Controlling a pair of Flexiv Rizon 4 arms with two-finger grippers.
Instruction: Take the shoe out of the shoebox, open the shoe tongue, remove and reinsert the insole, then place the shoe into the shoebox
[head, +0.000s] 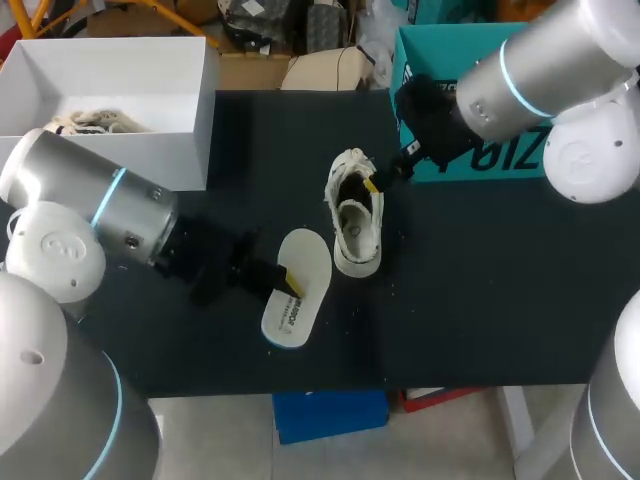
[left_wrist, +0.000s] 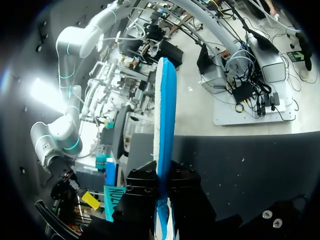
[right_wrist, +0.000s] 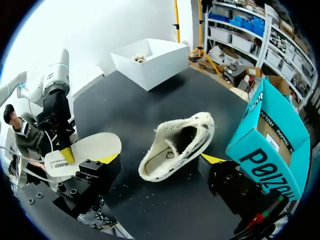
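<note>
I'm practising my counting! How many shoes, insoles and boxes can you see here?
Shoes: 2 (the shoe on the table, and what looks like a second shoe inside the white shoebox)
Insoles: 1 (the insole)
Boxes: 2 (the white shoebox and the teal box)
Total: 5
</note>
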